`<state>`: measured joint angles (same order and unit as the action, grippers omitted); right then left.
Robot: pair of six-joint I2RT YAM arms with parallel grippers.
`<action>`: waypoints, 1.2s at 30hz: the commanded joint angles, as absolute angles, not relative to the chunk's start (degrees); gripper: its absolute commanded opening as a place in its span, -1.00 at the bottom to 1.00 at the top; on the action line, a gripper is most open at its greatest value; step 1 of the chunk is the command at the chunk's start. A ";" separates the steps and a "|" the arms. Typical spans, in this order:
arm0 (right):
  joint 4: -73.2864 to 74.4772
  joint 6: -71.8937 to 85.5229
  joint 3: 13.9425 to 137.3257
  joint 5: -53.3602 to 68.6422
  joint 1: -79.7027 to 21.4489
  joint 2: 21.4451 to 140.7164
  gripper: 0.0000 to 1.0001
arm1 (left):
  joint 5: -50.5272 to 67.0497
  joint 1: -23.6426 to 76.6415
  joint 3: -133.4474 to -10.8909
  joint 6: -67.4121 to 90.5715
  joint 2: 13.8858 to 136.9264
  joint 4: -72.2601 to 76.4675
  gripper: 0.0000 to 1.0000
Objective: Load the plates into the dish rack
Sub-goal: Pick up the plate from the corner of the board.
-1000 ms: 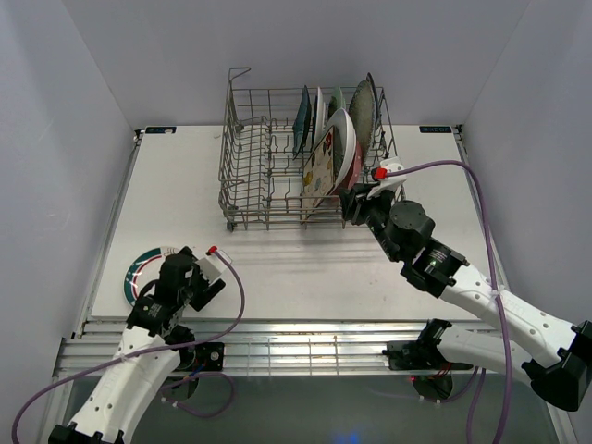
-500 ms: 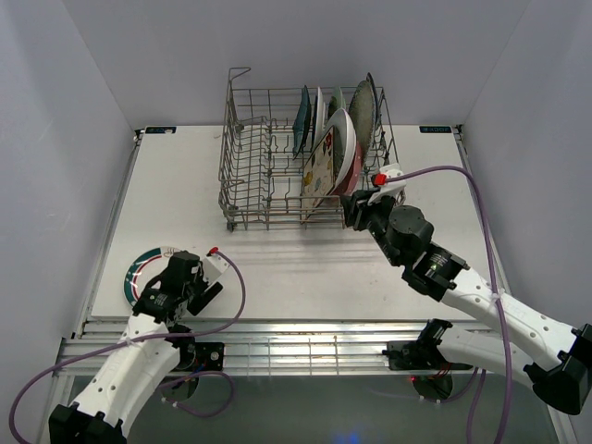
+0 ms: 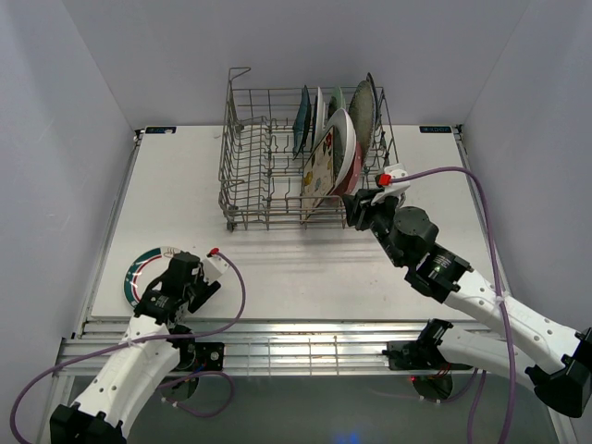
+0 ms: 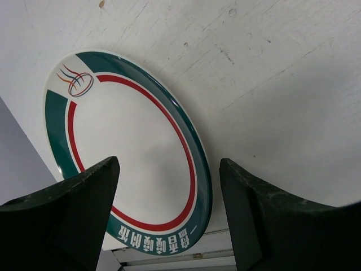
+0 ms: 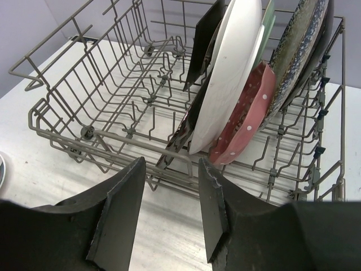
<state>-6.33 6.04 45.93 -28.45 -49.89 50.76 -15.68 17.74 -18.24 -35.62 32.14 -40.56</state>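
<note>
A round white plate (image 4: 124, 152) with a green and red rim lies flat at the table's near left corner, also in the top view (image 3: 137, 271). My left gripper (image 4: 169, 217) (image 3: 157, 294) stands open over its near-right rim, one finger on each side and not touching it. The grey wire dish rack (image 3: 254, 176) (image 5: 113, 84) holds several plates upright at its right end: a pink dotted one (image 5: 242, 113), a white one (image 5: 231, 68), a speckled one (image 5: 299, 51) and a floral square one (image 3: 319, 166). My right gripper (image 5: 169, 209) (image 3: 353, 208) is open and empty just outside the rack's front right corner.
The rack's left half (image 5: 130, 73) has bare tines. The table's front edge and a metal rail (image 3: 277, 328) lie just in front of the left-hand plate. Side walls stand close to both ends of the table.
My left gripper has moved down over the plate's rim and its jaws have narrowed a little. My right gripper has edged slightly back from the rack.
</note>
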 commanded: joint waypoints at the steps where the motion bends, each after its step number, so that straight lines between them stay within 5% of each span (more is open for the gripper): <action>1: -8.26 6.59 46.49 -28.21 -49.66 50.98 -0.03 | -15.56 17.67 -18.46 -36.82 33.66 -39.37 0.62; 16: -8.26 6.77 46.41 -28.04 -49.66 50.98 -0.02 | -15.21 17.67 -19.51 -38.41 39.72 -38.85 0.36; 20: -8.26 6.77 46.49 -27.95 -49.66 50.98 -0.02 | -15.21 17.67 -19.86 -39.20 41.48 -38.67 -0.05; 31: -8.35 6.77 46.67 -27.60 -49.66 51.59 -0.01 | -15.47 17.67 -21.09 -40.78 42.98 -36.12 -0.55; 36: -8.26 6.77 46.93 -27.25 -49.66 52.03 -0.01 | -15.82 17.67 -24.86 -41.83 42.36 -35.42 -1.00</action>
<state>-6.22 6.07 45.93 -27.86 -49.87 51.94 -16.40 17.74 -20.97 -40.62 43.22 -37.23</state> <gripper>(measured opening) 0.493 0.250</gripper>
